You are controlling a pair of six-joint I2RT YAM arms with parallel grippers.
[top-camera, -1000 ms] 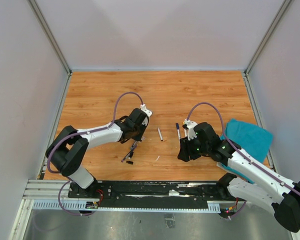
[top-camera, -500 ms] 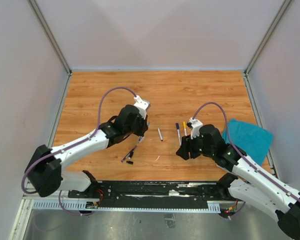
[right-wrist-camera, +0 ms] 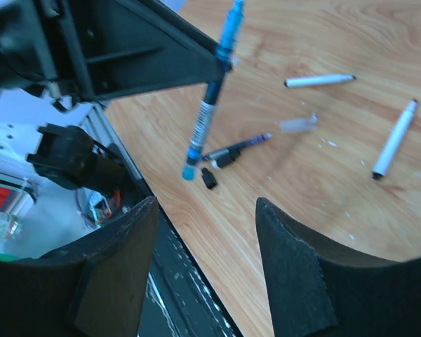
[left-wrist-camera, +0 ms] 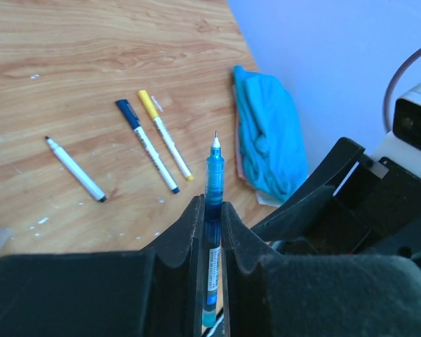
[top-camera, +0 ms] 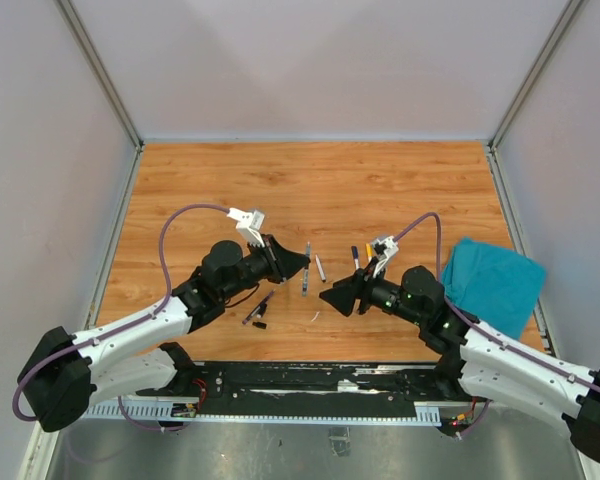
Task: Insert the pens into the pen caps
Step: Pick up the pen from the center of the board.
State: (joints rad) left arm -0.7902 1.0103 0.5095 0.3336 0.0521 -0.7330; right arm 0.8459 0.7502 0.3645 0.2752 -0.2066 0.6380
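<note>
My left gripper [top-camera: 298,263] is shut on a blue-barrelled pen [top-camera: 306,270] and holds it above the table, bare tip outward; the left wrist view shows the pen [left-wrist-camera: 214,165] clamped between the jaws [left-wrist-camera: 210,214]. My right gripper [top-camera: 330,297] is open and empty, facing the left one; its fingers [right-wrist-camera: 295,270] stand wide apart, and the held pen [right-wrist-camera: 209,112] is in front of them. On the table lie a white pen [top-camera: 320,268], a black-capped pen [top-camera: 356,263] and a yellow-capped pen [top-camera: 370,257]. A dark pen [top-camera: 263,303] and a loose black cap [top-camera: 261,324] lie near the front.
A teal cloth [top-camera: 495,278] lies at the right edge of the table. A tiny white scrap [top-camera: 315,317] lies near the front middle. The black rail [top-camera: 300,380] runs along the near edge. Walls enclose the table on three sides.
My left gripper lifted the blue pen off the table and swung toward the middle. My right gripper moved left and turned to face it.
</note>
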